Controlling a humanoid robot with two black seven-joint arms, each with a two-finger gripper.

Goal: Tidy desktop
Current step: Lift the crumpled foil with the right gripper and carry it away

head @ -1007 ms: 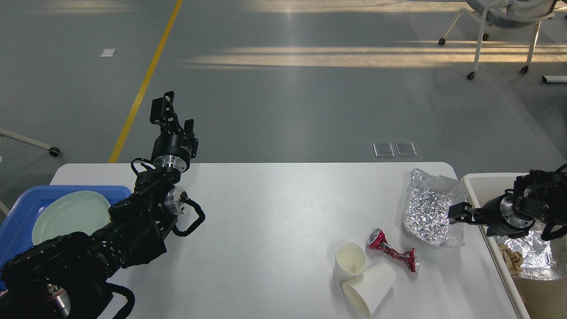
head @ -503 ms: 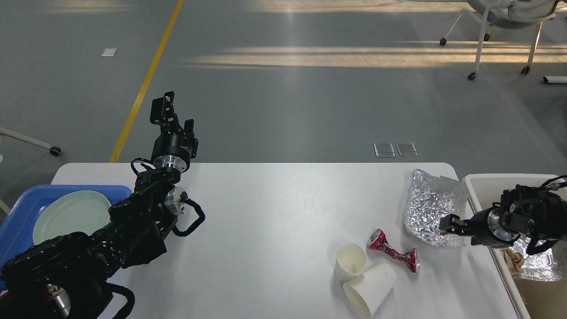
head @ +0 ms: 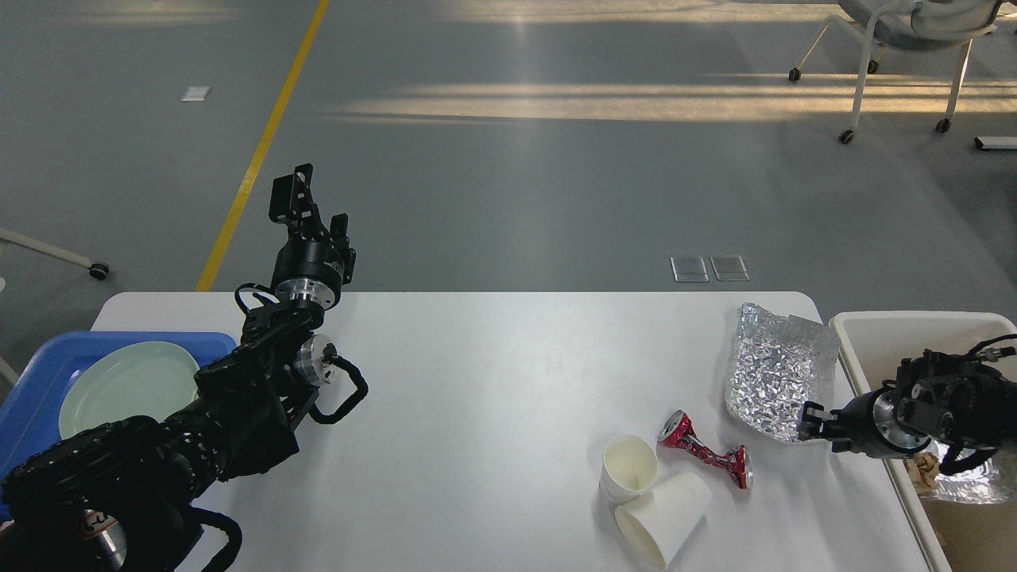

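desktop point(head: 477, 413) fills mid-view; litter at its right | right gripper point(head: 809, 421) low by foil bag point(head: 775, 373) near edge; jaws dark, cannot tell gap | left gripper point(head: 306, 206) raised, jaws apart, empty | advice: pinch foil edge; lift clear to cream bin point(head: 882, 334)

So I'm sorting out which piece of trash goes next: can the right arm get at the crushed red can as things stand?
Probably yes. The right gripper hovers at the foil bag's near edge, and the crushed red can lies just beyond it on bare desktop, uncovered. The paper cups sit on its left side.
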